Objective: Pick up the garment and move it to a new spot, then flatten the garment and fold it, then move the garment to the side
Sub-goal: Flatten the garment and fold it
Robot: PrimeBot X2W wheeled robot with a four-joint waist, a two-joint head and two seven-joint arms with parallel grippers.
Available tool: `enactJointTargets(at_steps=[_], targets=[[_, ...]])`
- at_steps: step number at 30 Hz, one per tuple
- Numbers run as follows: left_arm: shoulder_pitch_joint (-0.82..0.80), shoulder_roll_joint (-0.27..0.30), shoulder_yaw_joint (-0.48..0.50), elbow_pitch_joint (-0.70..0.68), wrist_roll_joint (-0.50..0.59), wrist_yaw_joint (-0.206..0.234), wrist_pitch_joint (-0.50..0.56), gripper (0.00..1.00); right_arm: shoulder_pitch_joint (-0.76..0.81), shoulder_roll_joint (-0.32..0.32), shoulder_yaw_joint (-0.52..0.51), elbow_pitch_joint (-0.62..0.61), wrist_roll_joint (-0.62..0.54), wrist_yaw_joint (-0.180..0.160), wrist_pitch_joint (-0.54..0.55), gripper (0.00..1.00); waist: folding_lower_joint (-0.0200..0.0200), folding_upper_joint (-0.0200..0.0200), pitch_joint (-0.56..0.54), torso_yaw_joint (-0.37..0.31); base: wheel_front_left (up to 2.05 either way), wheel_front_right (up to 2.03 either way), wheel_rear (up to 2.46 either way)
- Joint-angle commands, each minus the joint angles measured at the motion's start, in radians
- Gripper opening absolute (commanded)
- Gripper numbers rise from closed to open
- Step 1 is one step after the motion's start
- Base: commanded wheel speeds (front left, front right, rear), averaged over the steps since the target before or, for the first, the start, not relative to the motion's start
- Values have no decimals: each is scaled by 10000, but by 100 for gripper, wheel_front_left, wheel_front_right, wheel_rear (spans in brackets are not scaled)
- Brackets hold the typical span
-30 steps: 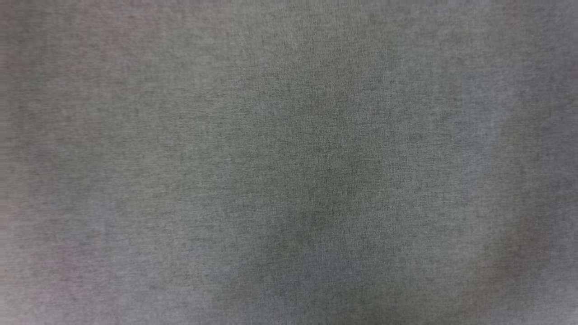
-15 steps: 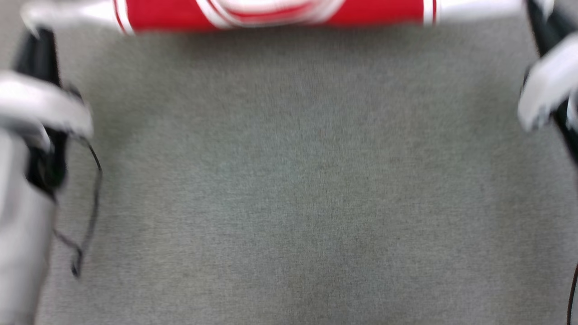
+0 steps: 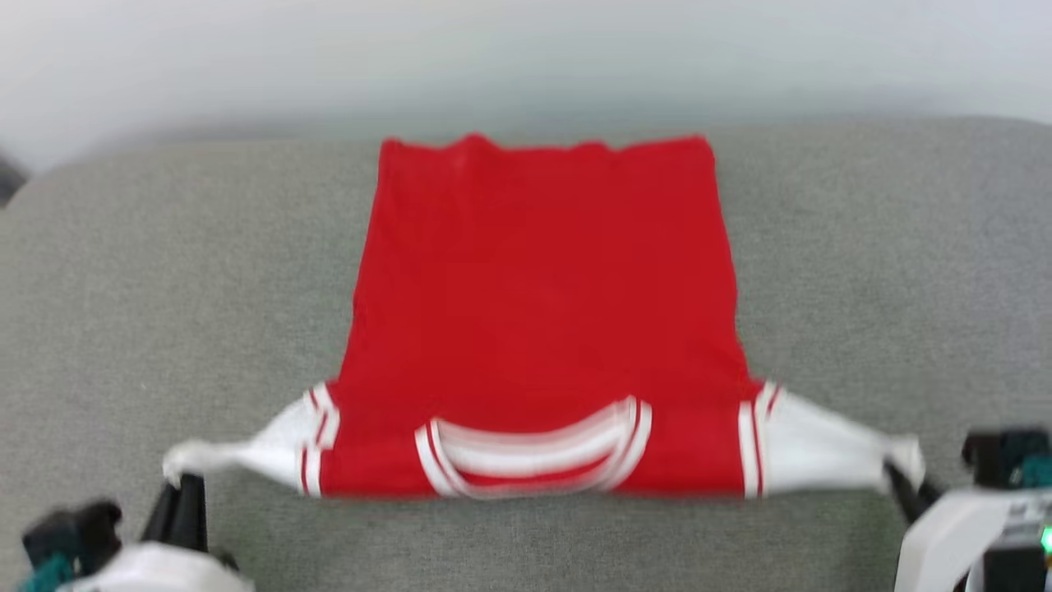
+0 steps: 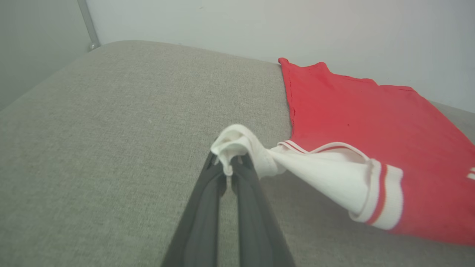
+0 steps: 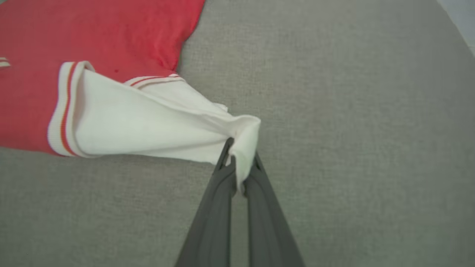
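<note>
two sleeves [image 3: 814, 456] clamped by left fingers [image 4: 202, 215], right fingers [image 5: 215, 215]; garment [image 3: 542, 288] on grey fabric surface [image 3: 888, 271], pale wall [image 3: 526, 57] behind.

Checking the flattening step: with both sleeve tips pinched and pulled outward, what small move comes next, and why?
Probably lower both sleeve tips onto the grey surface and release. The garment lies with its red body spread flat, back up; the white sleeves, pinched in the left gripper and right gripper, are stretched taut and bunched at the tips.

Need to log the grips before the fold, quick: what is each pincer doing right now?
Left pincer: closed, holding the tip of one white sleeve of the garment.
Right pincer: closed, holding the tip of the other white sleeve.
</note>
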Motion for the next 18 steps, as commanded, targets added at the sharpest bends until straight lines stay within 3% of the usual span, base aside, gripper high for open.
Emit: enactJointTargets(at_steps=[1,8,9,10,18], targets=[[528,-61,73,-318,-136,293,113,0,519,100,-41,-41,-73,-19,143,0,5,-1,-257,-7,0,0,0],[2190,-260,-269,-1037,-149,906,522,0,1846,754,-95,590,225,-19,322,0,5,-1,-546,169,0,0,0],[2254,-337,-348,-1064,-163,917,559,0,1882,809,-90,685,287,-19,258,80,5,-1,-575,191,0,0,0],[2270,-370,-401,-1086,-134,966,565,0,1906,845,-104,765,336,-18,207,100,5,-1,-616,211,0,0,0],[1629,-451,-899,-1255,199,807,631,0,820,834,-436,791,893,-15,-1147,100,5,-1,-509,411,0,0,0]])
